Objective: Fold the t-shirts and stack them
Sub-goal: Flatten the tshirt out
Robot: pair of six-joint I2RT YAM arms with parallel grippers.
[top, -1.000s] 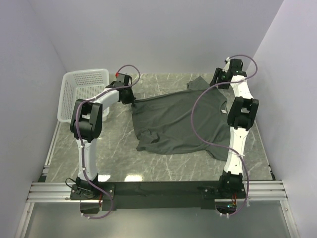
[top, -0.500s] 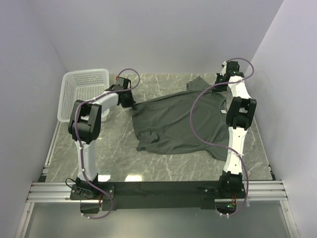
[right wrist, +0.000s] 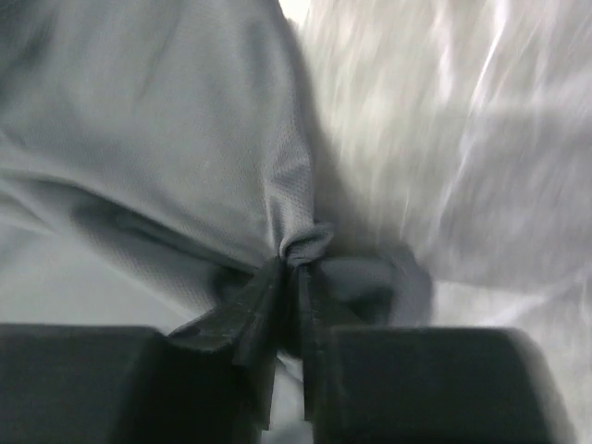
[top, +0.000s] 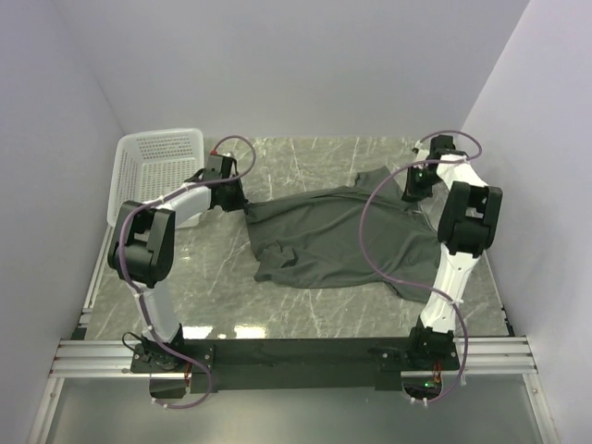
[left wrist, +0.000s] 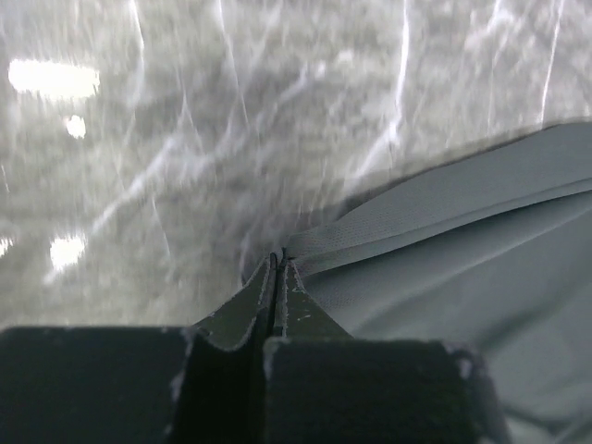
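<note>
One dark grey t-shirt (top: 338, 236) lies spread and rumpled across the middle of the marble table. My left gripper (top: 242, 200) is shut on the shirt's left corner; in the left wrist view the hem (left wrist: 435, 208) runs out from the pinched jaws (left wrist: 277, 264). My right gripper (top: 414, 190) is shut on a bunched fold at the shirt's far right edge, and the right wrist view shows that fabric (right wrist: 305, 245) gathered into a knot at the fingertips. The cloth between the two grippers is drawn into a taut ridge.
A white mesh basket (top: 153, 166) stands at the far left, just behind my left arm. White walls close in the back and both sides. A metal rail (top: 296, 356) runs along the near edge by the arm bases.
My right gripper has closed on the shirt's far right edge and moved nearer. The left gripper has pulled its corner slightly nearer.
</note>
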